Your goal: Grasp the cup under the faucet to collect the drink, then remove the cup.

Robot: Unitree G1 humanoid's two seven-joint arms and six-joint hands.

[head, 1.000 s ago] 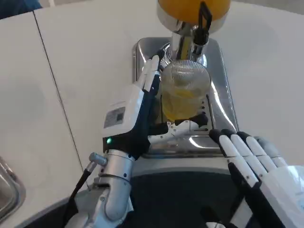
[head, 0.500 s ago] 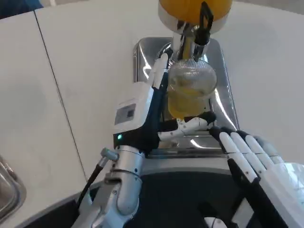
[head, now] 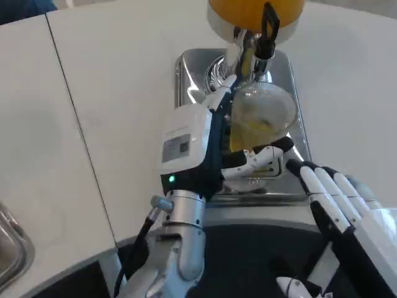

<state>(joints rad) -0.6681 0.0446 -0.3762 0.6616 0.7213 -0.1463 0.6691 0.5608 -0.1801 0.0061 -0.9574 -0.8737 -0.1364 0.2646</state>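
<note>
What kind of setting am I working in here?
Likely a drinks station or test bench: a juice dispenser with faucet over a steel drip tray on a white table; the left hand is closing around a cup.

We look down on a white table that spans the frame, crossed at left by a thin dark seam running from the upper edge toward the bottom. At the lower left edge we see part of a metal rim; at the upper left corner, a blue patch. Lighting is even and soft.

A white table carries a shiny steel drip tray under the dispenser.
</note>
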